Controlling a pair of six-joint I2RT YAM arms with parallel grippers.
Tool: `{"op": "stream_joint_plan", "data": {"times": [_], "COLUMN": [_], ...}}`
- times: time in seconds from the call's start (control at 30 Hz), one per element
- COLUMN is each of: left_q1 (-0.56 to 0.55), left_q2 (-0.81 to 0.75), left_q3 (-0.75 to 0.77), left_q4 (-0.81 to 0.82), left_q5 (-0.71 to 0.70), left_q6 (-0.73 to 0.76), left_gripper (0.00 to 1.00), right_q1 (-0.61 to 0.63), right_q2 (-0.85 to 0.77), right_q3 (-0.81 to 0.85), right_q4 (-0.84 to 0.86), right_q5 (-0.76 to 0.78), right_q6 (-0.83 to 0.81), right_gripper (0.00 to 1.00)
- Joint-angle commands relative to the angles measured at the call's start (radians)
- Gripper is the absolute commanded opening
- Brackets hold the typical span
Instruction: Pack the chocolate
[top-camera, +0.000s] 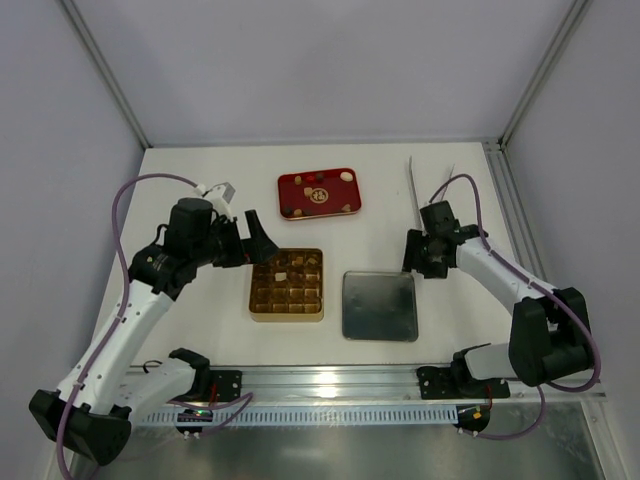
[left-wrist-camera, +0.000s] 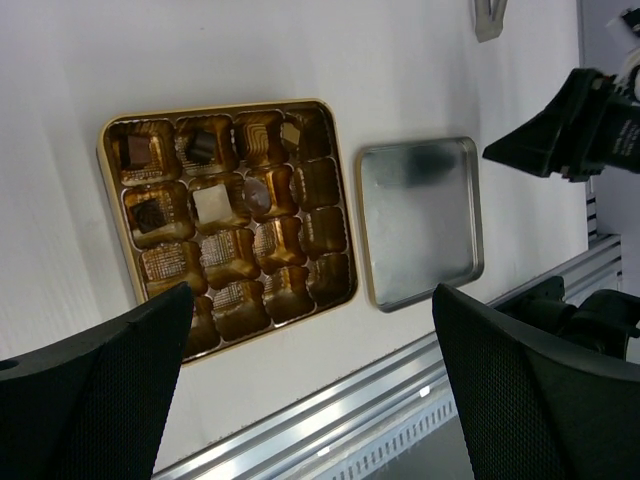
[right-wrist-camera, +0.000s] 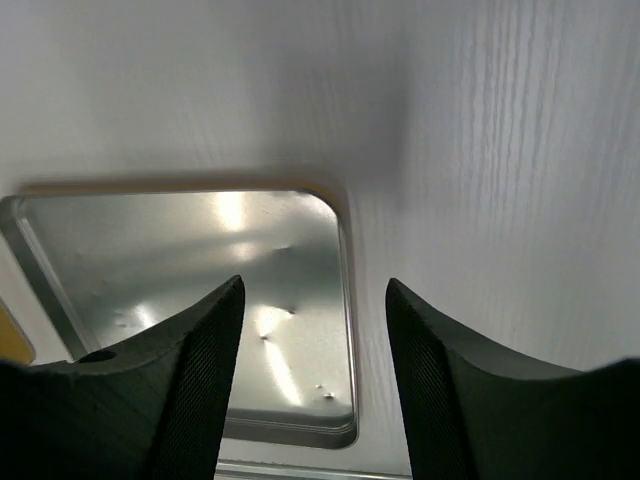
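We judge chocolate (left-wrist-camera: 213, 205) light, tiny, fragile, smear-prone; we'd pinch opposite sides gently. Our left gripper (left-wrist-camera: 312, 298) wide, empty; right gripper (right-wrist-camera: 315, 295) narrower, empty.

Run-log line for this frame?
left gripper: open, by gold box | right gripper: open, near silver tin | chocolate: some boxed, some in red tray

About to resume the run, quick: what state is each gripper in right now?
Left gripper: open wide, holding nothing.
Right gripper: open, holding nothing.
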Motion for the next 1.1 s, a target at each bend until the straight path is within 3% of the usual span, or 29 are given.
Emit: {"op": "stream_joint_plan", "data": {"times": [0.0, 0.2, 0.7, 0.8, 0.97, 1.07], "left_q1": [-0.001, -0.001, -0.001, -0.001, -0.001, -0.001], "left_q2": [-0.016, -0.016, -0.002, 0.007, 0.033, 0.053], "left_q3": [-0.001, -0.021, -0.056, -0.061, -0.076, -0.087], "left_q4": [0.059, 0.094, 0.128, 0.134, 0.159, 0.179], "left_q5": [0.069, 0.127, 0.147, 0.144, 0.15, 0.153], "left_q6": [-0.022, -0.057, -0.088, -0.094, -0.114, -0.132], "left_gripper": [1.0, 1.0, 1.0, 1.0, 1.0, 1.0], "right_q1": [0.001, 0.001, 0.066, 0.066, 0.064, 0.055], "right_q2": [-0.045, -0.055, 0.074, 0.088, 0.067, 0.027], "right_q3": [-0.091, -0.16, -0.219, -0.225, -0.194, -0.156], "right_q4": [0.026, 0.043, 0.17, 0.19, 0.151, 0.114], "right_q5": [0.071, 0.042, 0.016, 0.014, 0.014, 0.014], "right_q6": [0.082, 0.112, 0.16, 0.154, 0.103, 0.076], "right_gripper": [0.59, 0.56, 0.34, 0.27, 0.04, 0.04]}}
